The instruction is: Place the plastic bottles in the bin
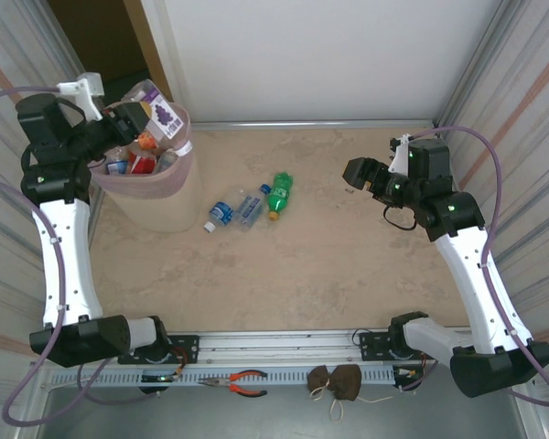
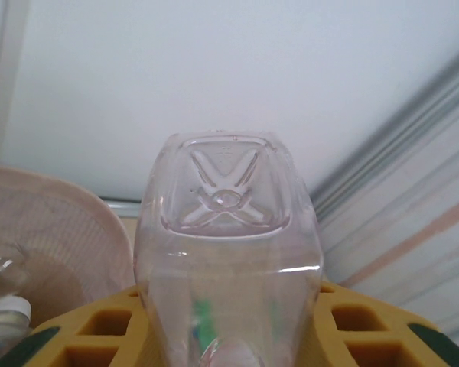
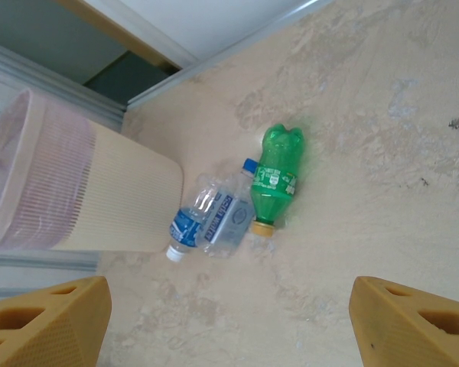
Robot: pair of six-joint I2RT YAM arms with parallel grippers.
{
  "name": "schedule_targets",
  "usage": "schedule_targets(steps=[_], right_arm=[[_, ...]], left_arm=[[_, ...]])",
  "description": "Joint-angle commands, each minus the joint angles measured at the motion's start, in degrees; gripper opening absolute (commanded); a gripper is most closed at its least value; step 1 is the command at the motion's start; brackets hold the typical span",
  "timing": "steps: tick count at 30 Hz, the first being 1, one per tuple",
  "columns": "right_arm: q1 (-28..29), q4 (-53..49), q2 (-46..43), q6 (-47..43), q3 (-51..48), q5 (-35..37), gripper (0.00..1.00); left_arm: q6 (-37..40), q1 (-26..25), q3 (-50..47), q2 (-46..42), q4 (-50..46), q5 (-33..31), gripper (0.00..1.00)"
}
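Left tool (image 1: pixel 128 117) pinches a clear purple-labelled bottle (image 1: pixel 158 108) above the bin (image 1: pixel 169 208) at far left. Right tool (image 1: pixel 359 174) hangs spread and empty at the right. The bin contains several bottles (image 1: pixel 128 163). On the tabletop (image 1: pixel 329 265), just right of the bin, lie a green bottle (image 1: pixel 279 195) and two clear blue-labelled bottles (image 1: pixel 249 208) (image 1: pixel 220 215), close together.

Pink bin (image 1: pixel 160 206) stands far-left, holding several bottles (image 1: pixel 133 163). A clear purple-label bottle (image 1: pixel 160 112) is above its rim. Beside it lie a green bottle (image 1: pixel 279 195) and seemingly two clear bottles (image 1: pixel 250 208).
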Motion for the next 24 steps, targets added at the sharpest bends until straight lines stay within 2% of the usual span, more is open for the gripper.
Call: schedule_targets(steps=[1, 6, 10, 15, 20, 24], right_arm=[[-0.45, 0.35, -1.03, -0.4, -0.48, 0.54, 0.8], [-0.49, 0.44, -0.41, -0.43, 0.0, 0.32, 0.8], [-0.53, 0.58, 0.03, -0.56, 0.18, 0.39, 0.8], [-0.53, 0.87, 1.23, -0.61, 0.59, -0.09, 0.8], [-0.53, 1.47, 2.16, -0.43, 0.91, -0.41, 0.8], [-0.53, 1.75, 2.71, -0.3, 1.08, -0.54, 0.8]], left_arm=[[-7.39, 1.2, -0.66, 0.76, 7.15, -2.08, 0.26], [-12.18, 3.3, -3.15, 2.17, 13.32, -7.3, 0.26], [-21.55, 6.15, -8.57, 3.65, 24.27, -9.34, 0.26], [-31.18, 7.79, -13.46, 7.59, 33.53, -13.71, 0.27], [-40.26, 7.9, -16.13, 12.62, 40.19, -15.97, 0.26], [-43.51, 7.32, -16.63, 15.39, 41.04, -18.11, 0.24]])
